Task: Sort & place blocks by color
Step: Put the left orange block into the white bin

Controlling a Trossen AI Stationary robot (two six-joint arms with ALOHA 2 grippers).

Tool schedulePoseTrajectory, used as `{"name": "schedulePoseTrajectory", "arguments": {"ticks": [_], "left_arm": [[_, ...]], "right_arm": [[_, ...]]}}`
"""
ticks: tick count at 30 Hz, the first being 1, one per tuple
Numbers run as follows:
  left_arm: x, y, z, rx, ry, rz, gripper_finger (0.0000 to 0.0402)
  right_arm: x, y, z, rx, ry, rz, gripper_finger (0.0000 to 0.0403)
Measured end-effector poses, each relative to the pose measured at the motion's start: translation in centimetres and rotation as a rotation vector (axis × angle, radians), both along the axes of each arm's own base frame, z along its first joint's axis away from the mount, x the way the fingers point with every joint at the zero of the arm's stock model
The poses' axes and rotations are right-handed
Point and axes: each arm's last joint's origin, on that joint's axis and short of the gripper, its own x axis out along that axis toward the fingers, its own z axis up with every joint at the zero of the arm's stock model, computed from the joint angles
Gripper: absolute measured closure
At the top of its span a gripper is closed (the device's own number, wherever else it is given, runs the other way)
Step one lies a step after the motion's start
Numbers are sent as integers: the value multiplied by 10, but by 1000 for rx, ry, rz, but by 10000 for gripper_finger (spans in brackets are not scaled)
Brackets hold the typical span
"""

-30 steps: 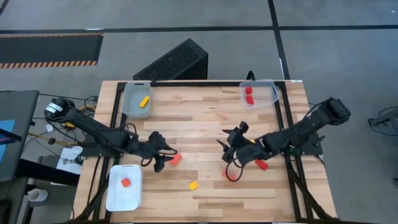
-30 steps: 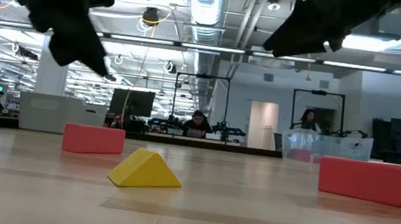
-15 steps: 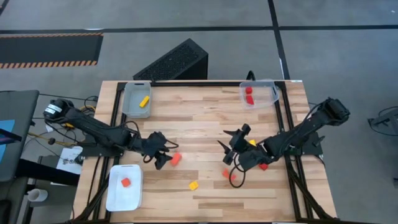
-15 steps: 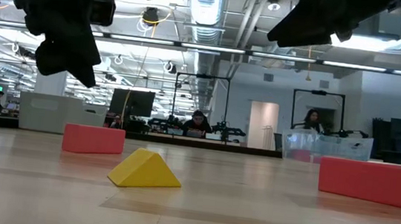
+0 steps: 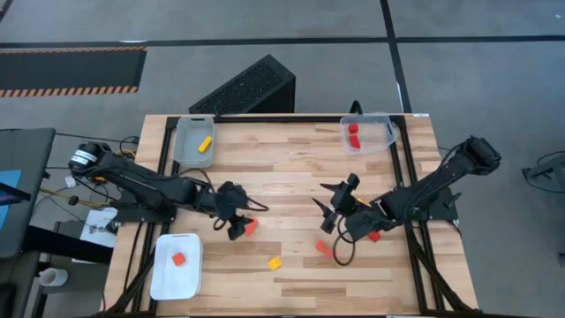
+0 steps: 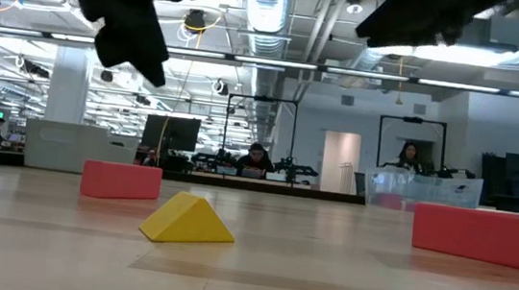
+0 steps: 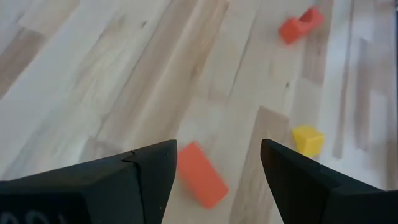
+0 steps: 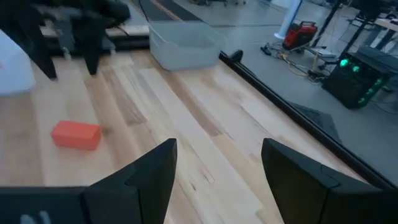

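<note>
blocks (image 5: 353, 134) — two red — lie in the clear tray (image 5: 386, 132).

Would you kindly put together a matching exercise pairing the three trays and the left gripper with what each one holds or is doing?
Column one:
1. clear tray on the left arm's side
2. clear tray on the right arm's side
3. white tray
4. left gripper

Column two:
A. holds two red blocks
B. holds one orange block
C. holds one yellow block
D. open, over a loose red-orange block on the table

Pairs: 1-C, 2-A, 3-B, 4-D
</note>
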Motion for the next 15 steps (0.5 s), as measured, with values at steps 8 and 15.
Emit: {"name": "schedulePoseTrajectory", "arguments": {"ticks": [8, 15], "left_arm": [[24, -12, -23, 31, 111, -63, 184], [26, -10, -40, 97, 326, -73, 180]], "right_arm": [[-17, 17, 12, 0, -41, 58, 143], [-27, 26, 15, -13, -49, 85, 143]]}}
